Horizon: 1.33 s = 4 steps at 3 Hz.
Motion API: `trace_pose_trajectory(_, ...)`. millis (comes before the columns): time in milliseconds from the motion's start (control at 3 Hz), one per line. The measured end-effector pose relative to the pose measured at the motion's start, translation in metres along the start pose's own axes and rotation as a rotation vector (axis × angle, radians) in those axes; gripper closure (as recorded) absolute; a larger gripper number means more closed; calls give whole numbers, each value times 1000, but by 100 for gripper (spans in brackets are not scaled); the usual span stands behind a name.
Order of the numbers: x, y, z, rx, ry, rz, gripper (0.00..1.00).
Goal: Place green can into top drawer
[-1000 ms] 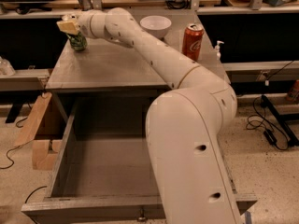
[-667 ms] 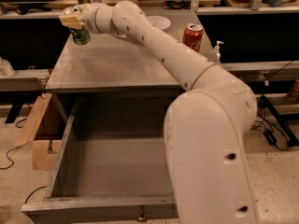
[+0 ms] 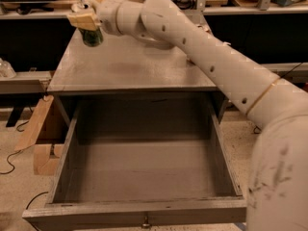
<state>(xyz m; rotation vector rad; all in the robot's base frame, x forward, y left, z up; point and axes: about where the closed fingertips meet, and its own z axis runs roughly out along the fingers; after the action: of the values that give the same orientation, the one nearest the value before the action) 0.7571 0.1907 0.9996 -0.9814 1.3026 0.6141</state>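
My gripper (image 3: 86, 25) is at the upper left, above the back left corner of the grey cabinet top (image 3: 130, 66). Its tan fingers (image 3: 83, 20) are shut on the green can (image 3: 92, 36), which hangs lifted a little above the top and tilted. Only the can's dark green lower body shows below the fingers. The top drawer (image 3: 139, 211) is pulled wide open below the cabinet top, with a bare grey floor and a small brass knob (image 3: 144, 221) at the middle of its front panel. My white arm (image 3: 216, 57) stretches from lower right to the gripper.
An open cardboard box sits on the floor left of the drawer. Cables (image 3: 9, 162) lie on the floor at the left. A shelf rail (image 3: 19, 81) runs along the left. My arm hides the right side of the cabinet top.
My gripper has lifted the green can off the cabinet top and carried it slightly forward. The arm has swung across and now covers the red can and the white bowl.
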Motion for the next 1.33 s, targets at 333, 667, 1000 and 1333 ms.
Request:
trace_pose_trajectory(333, 8, 28, -55, -74, 6, -9, 100)
trace_pose_trajectory(667, 30, 50, -126, -145, -5, -19, 100)
trace_pose_trajectory(1000, 53, 63, -159, -224, -24, -22, 100)
trace_pose_trajectory(1333, 59, 74, -152, -233, -32, -9, 100)
